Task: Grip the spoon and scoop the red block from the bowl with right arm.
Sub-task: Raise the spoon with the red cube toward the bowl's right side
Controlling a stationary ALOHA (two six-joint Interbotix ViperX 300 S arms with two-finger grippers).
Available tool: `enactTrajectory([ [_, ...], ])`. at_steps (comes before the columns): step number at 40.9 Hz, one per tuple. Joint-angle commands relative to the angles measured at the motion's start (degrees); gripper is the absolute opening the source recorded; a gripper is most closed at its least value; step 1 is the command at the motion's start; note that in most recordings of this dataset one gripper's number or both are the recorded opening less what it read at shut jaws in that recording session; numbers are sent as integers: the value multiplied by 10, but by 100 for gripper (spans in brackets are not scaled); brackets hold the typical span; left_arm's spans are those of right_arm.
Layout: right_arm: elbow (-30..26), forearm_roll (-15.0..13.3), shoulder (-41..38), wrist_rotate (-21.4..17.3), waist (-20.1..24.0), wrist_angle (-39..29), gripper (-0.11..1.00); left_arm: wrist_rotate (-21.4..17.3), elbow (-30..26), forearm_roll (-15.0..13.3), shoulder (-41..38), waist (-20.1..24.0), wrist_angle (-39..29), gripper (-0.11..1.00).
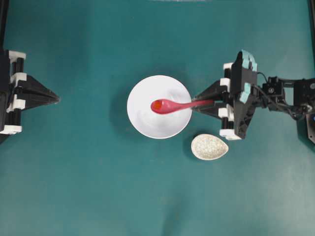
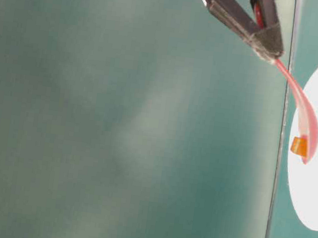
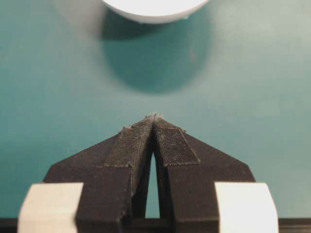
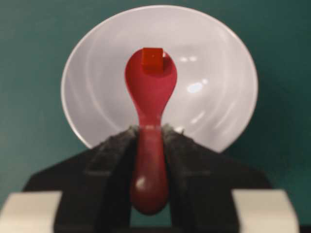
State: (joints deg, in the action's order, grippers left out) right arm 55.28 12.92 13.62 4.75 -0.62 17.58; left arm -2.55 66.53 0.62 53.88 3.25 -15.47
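Speckled dish [image 1: 210, 147] sits just beside bowl [image 1: 142, 115], under spoon [image 1: 172, 105] handle's side

Spoon carrying the block over the bowl
The right gripper [image 2: 270, 49] clamps the pink spoon [image 2: 304, 116]; the orange-red block [image 2: 299, 146] sits in its scoop against the white bowl [image 2: 317, 173].

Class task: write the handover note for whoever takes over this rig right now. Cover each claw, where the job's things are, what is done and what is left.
Right claw: shut on the spoon handle, scoop reaching over the bowl.
Left claw: shut, empty, parked at the left, clear of the bowl.
Block: sits in the scoop near its tip.
Speckled dish: empty, beside the bowl on the right arm's side.
Done: spoon gripped, block scooped.
Left: probably lift the spoon level and clear of the bowl without tipping the block off.
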Motion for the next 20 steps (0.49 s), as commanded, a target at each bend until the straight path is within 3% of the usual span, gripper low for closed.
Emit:
enactTrajectory([
  [1,-14,1,4,-2,4,7,24,-1,-18,2,-2,1,3,-1],
  [20,-13,0,4,-1,4,49,24,-1,-17,2,-3,1,3,-1],
])
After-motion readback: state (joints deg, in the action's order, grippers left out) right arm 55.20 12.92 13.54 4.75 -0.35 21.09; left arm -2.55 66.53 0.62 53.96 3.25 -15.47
